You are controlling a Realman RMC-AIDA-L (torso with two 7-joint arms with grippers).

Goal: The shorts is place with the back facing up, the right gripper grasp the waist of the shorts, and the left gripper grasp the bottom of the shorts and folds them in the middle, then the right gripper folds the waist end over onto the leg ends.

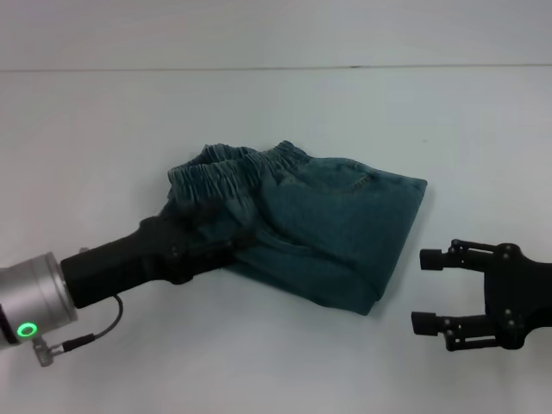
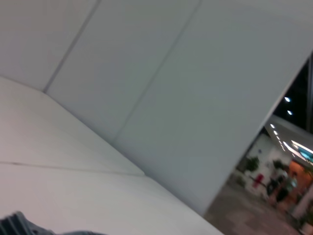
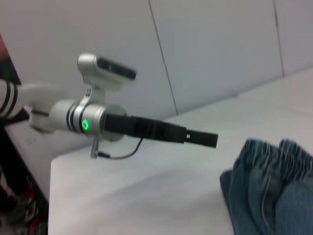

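The left gripper (image 1: pixel 226 246) reaches in low over the table (image 1: pixel 103 138) from the robot's left, its black body and fingers hovering above the near left part of the shorts (image 1: pixel 336 233). Its fingertips are lost against the dark denim, but they are open and not closed on cloth. In the right wrist view the same gripper (image 3: pixel 208 139) shows side-on, long and thin, beside the bunched denim (image 3: pixel 274 186).

The shorts lie folded in a compact bundle near the middle of the white table. The waist (image 1: pixel 237 168), ruffled and puckered, sits on top along the far left edge of the bundle, with smoother denim spreading out to the right and toward the near side.

The right gripper (image 1: pixel 435 291) hovers to the right of the shorts, apart from the cloth, its two fingers spread wide and holding nothing.
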